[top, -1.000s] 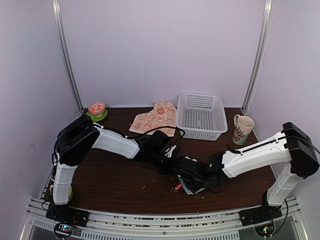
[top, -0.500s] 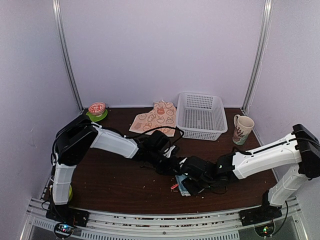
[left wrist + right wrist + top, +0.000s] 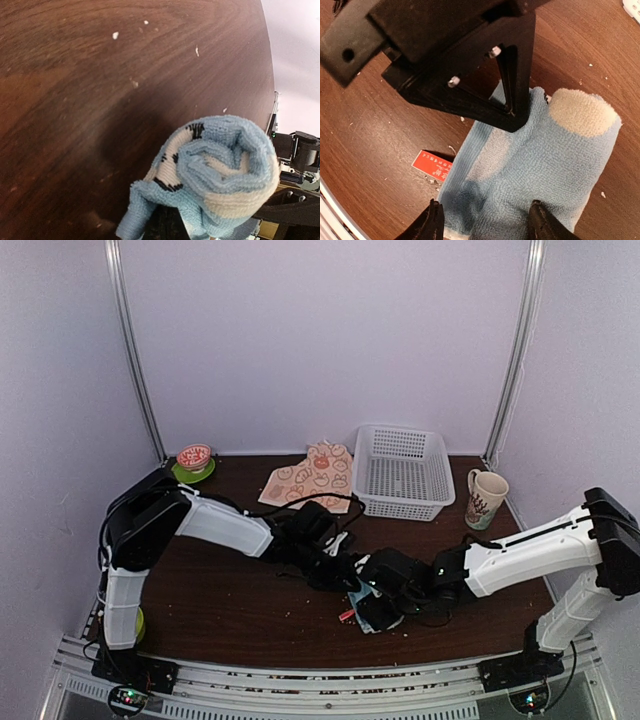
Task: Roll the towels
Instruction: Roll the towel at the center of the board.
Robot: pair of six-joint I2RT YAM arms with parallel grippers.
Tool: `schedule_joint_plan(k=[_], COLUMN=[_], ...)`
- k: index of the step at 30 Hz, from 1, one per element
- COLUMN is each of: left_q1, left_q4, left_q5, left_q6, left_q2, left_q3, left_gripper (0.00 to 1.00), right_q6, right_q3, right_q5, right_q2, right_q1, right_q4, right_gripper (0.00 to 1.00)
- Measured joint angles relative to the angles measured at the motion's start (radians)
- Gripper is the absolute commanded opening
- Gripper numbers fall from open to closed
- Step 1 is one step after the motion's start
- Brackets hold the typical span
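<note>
The light blue towel [image 3: 225, 172] is wound into a loose roll with peach bands. My left gripper [image 3: 167, 227] is shut on it, its fingers mostly hidden under the cloth. In the right wrist view the same towel [image 3: 540, 165] lies on the wood. The left gripper [image 3: 512, 112] presses its far edge, and my right gripper [image 3: 485, 222] stands open, straddling the near end. From above, both grippers meet at the table's middle over the blue towel [image 3: 362, 614]. The cream towel with orange prints [image 3: 312, 476] lies flat at the back.
A white basket [image 3: 402, 472] stands at the back right, with a mug [image 3: 485, 498] to its right. A red and green dish [image 3: 193, 461] sits in the back left corner. A small red tag [image 3: 432, 165] and crumbs lie beside the blue towel.
My right gripper has shifted left over the blue towel and opened wider. The right arm's base link swung right. The left arm has barely moved.
</note>
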Motion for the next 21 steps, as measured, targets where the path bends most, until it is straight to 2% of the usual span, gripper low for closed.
schedule_joint_plan(k=[4,7,14,21], left_q1=[0.011,0.026,0.039,0.039], left_q4=[-0.021,-0.047,-0.058,0.05], left_q5=[-0.006,-0.02,-0.035,0.022], left_q6=[0.011,0.024,0.033,-0.018], left_q2=[-0.051,-0.103,-0.204,-0.159], left_q3=[-0.043,-0.071,-0.087,-0.074], left_gripper=[0.19,0.24,0.24,0.21], right_q6=[0.0,-0.005,-0.016,-0.023], right_q3=[-0.026,-0.049,-0.085,-0.119], right_q5=[-0.036,-0.05,-0.076,-0.085], right_q2=[0.0,-0.004,-0.011,-0.031], right_q1=[-0.003,-0.005,-0.007,-0.008], right_q4=[0.05,0.092,0.166,0.213], right_gripper=[0.63,0.64,0.65,0.65])
